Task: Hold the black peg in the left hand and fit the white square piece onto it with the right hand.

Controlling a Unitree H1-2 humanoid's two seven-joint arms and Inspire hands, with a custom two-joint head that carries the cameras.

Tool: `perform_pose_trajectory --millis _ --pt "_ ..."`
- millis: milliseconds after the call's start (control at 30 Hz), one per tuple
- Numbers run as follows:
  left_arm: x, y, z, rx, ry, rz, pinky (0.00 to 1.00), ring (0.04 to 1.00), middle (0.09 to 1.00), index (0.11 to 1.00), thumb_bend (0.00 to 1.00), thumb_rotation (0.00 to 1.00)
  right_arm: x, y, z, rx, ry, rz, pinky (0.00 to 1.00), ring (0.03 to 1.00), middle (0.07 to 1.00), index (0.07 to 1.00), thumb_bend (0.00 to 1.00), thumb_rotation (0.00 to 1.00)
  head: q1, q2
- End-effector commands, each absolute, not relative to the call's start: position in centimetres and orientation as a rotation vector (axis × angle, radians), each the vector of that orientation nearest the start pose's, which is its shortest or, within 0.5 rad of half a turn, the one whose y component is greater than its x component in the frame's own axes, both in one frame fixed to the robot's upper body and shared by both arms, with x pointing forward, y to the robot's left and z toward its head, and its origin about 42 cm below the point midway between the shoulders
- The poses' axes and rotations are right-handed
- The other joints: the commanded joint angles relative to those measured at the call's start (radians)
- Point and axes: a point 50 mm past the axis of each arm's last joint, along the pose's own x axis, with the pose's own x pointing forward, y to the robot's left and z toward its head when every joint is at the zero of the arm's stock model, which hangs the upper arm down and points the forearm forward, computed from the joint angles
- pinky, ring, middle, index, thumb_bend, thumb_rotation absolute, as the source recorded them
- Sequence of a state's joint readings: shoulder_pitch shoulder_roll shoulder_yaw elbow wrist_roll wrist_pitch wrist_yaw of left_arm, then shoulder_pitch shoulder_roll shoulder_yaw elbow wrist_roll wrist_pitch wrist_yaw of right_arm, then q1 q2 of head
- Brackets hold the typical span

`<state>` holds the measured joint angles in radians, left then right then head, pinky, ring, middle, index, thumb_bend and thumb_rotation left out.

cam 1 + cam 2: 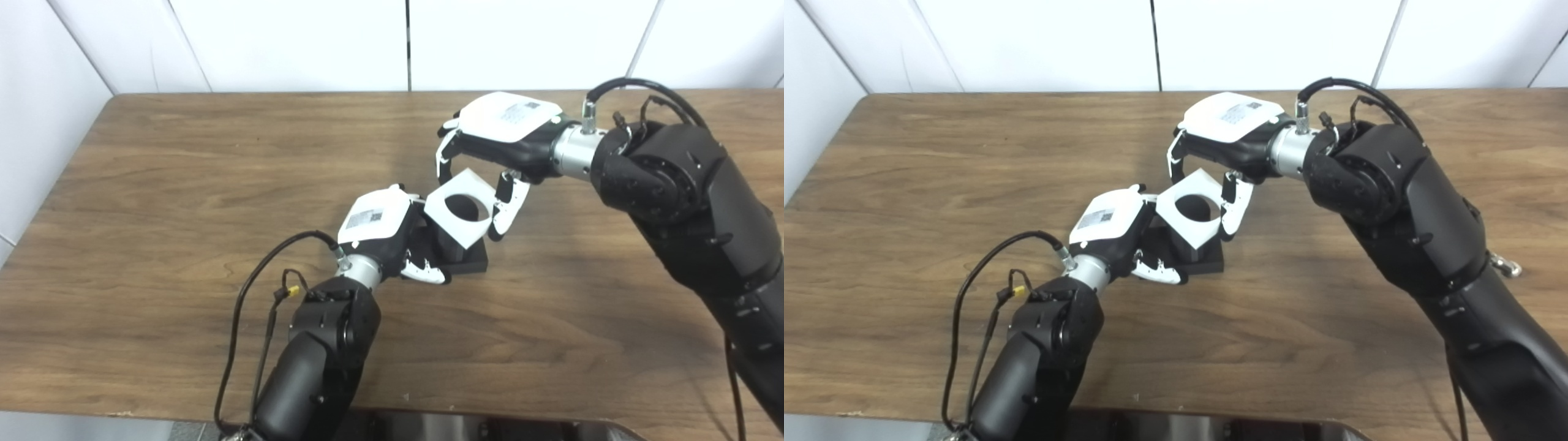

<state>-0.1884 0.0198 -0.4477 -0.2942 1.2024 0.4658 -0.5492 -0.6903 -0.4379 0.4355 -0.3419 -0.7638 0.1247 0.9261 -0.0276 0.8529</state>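
Left eye view: your right hand [508, 138] has the white square piece [460, 209] pinched between its fingers [503, 211] over the black peg [467, 251], which your left hand [392, 229] grips at mid-desk.

You have wide bare wood on every side of the pair: the desk [184, 184] runs well clear to its left edge, its far edge by the white wall panels, and its near edge. You see a flat, matte white square with a round hole through its middle, held tilted; the peg looks like a dark post on a flat black base, largely hidden under the square. Both hands wear glossy white shells over black.
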Motion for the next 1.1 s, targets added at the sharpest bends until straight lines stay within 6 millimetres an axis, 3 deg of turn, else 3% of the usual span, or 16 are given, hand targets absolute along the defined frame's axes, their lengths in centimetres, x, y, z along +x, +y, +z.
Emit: perform_pose_trajectory --millis 0,500,1067 --pt "28.9 9.7 16.8 1.192 0.084 -0.466 1.00 0.992 0.878 0.490 0.51 0.06 37.6 -15.3 33.1 -1.586 -0.382 0.816 0.97 0.912 0.763 0.484 0.52 0.13 -0.001 0.001" --pt "28.6 9.6 15.8 1.152 0.097 -0.466 1.00 1.000 0.885 0.489 0.51 0.06 37.2 -14.0 31.8 -1.589 -0.390 0.838 0.95 0.914 0.769 0.484 0.52 0.13 0.006 -0.053" --pt "29.0 9.1 15.7 1.161 0.094 -0.469 1.00 1.000 0.890 0.487 0.51 0.06 36.8 -13.4 32.8 -1.584 -0.424 0.861 0.96 0.915 0.766 0.484 0.52 0.13 0.028 -0.046"
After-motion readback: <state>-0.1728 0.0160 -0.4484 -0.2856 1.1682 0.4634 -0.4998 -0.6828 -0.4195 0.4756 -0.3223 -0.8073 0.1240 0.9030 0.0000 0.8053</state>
